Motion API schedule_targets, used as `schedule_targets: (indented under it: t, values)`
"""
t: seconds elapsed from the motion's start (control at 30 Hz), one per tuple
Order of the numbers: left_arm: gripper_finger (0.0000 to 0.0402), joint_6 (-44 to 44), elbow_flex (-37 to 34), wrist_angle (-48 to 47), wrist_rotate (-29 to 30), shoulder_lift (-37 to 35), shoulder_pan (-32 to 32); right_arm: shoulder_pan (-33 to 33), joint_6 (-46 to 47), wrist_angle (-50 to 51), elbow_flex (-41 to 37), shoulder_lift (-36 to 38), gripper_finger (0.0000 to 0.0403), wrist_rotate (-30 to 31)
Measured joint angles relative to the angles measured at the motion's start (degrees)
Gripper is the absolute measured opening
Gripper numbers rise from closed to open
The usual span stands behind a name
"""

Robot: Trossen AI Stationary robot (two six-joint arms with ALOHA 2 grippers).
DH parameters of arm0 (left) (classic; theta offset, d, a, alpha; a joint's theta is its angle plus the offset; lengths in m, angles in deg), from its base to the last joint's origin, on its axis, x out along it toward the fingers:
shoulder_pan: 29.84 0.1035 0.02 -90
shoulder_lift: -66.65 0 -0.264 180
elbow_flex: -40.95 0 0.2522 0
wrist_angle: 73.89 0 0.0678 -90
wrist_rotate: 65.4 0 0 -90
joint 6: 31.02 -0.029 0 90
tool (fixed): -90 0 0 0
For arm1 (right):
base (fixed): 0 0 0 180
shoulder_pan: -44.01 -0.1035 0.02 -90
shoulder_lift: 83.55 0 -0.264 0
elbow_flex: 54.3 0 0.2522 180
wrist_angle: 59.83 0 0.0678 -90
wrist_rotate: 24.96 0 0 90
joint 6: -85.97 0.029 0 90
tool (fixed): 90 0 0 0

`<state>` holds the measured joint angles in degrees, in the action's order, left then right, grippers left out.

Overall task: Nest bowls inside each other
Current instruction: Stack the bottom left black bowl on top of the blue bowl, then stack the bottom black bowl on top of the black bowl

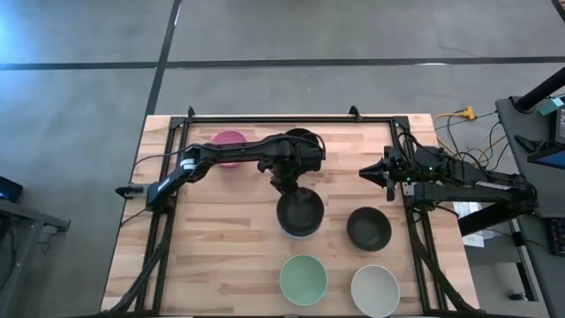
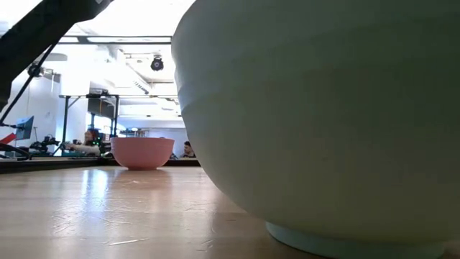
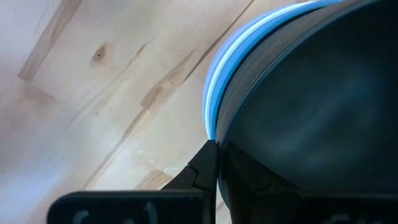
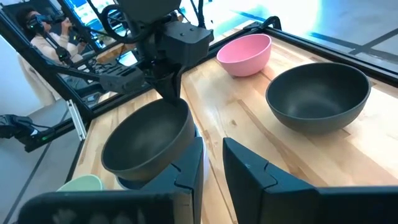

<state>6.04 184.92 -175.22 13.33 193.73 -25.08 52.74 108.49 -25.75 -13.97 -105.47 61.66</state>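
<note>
Left gripper pinches the twelve-o'clock rim of a black bowl nested in blue: light, rigid, slippery; right gripper waits open

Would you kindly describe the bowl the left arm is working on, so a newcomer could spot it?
On the wooden table, look mid-table, just under the left end effector. There sits a black bowl nested in a blue bowl. The other black bowl, to its right, stands alone.

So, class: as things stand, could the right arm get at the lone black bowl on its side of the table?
Probably yes. The right gripper hangs open just beyond the black bowl, with bare table between them.
</note>
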Motion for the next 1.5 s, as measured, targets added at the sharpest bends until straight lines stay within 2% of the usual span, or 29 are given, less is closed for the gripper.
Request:
schedule_targets:
  t: [0.27, 0.73, 1.23, 1.43, 1.5]
  values:
    - [0.0000, -0.07, -4.22, 0.59, -0.48, 0.00, 0.00, 0.02, 0.00, 0.00, 0.00, 0.00, 0.0056, 0.00]
    - [0.0001, -0.45, -6.65, 3.21, -2.13, 0.00, -0.04, 0.02, 0.42, 0.00, 0.00, 0.00, 0.0056, 0.00]
    - [0.0096, -3.01, -6.18, 2.67, -1.77, -1.18, -0.11, 0.00, 1.07, 0.00, 0.00, 0.00, 0.0056, -0.02]
    - [0.0113, -3.47, -6.16, 2.80, -1.90, -4.97, -0.09, 0.02, 1.10, 0.00, 0.00, 0.00, 0.0056, -0.26]
    - [0.0114, -6.14, -6.30, 2.76, -3.11, -6.84, -0.36, 0.02, 2.18, 0.02, 0.00, 0.00, 0.0056, -3.10]
